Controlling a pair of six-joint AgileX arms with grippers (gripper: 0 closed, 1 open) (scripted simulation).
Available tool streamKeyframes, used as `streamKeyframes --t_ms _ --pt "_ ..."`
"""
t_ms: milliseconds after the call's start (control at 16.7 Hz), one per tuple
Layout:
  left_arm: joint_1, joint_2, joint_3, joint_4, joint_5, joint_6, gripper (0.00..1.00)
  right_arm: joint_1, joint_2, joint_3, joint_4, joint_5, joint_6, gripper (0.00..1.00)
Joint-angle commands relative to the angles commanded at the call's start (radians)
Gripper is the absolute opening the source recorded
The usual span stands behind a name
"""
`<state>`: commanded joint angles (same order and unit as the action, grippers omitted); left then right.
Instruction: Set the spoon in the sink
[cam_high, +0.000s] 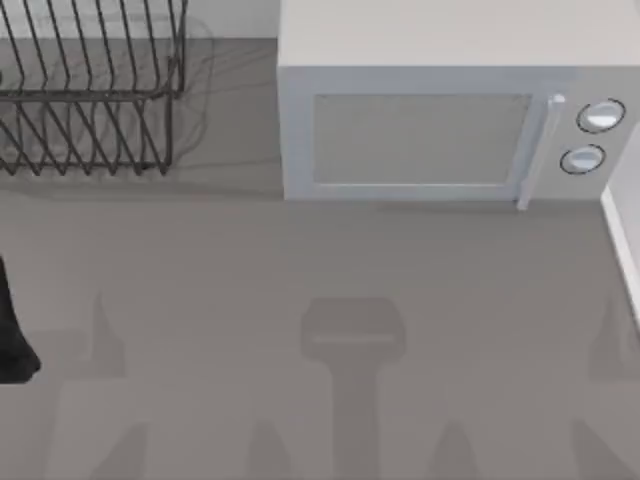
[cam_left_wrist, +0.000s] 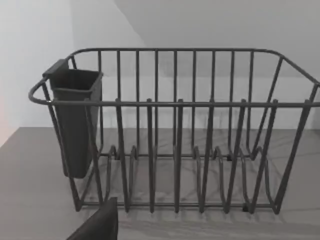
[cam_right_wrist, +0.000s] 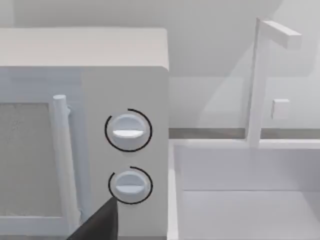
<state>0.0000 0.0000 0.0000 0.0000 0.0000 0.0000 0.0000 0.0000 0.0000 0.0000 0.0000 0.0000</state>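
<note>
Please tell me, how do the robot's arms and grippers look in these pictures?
Little of them shows. The left arm is a plain black shape at the top view's left edge. Each wrist view shows one dark, flat, angular finger: left finger, right finger. No cables or markings are visible.

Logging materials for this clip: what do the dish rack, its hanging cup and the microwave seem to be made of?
Dish rack: thin dark rods, probably coated metal wire, matte. Cup: solid dark grey walls with no shine, likely plastic. Microwave: smooth pale grey casing, painted metal or plastic; its knobs look like pale plastic.
</note>
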Motion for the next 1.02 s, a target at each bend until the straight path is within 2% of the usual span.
streamKeyframes --t_ms 240,480,720,1020 --pt "0.000 0.000 0.000 0.000 0.000 0.000 1.00 -0.001 0.028 0.015 -0.016 -0.004 -0.029 1.00" --pt "0.000 0.000 0.000 0.000 0.000 0.000 1.00 -0.008 0.191 0.102 -0.112 -0.028 -0.212 1.00" --pt "0.000 0.000 0.000 0.000 0.000 0.000 1.00 -0.033 0.456 0.240 -0.272 -0.063 -0.561 1.00" --pt "0.000 0.000 0.000 0.000 0.000 0.000 1.00 -0.114 0.842 0.434 -0.521 -0.094 -1.156 1.00"
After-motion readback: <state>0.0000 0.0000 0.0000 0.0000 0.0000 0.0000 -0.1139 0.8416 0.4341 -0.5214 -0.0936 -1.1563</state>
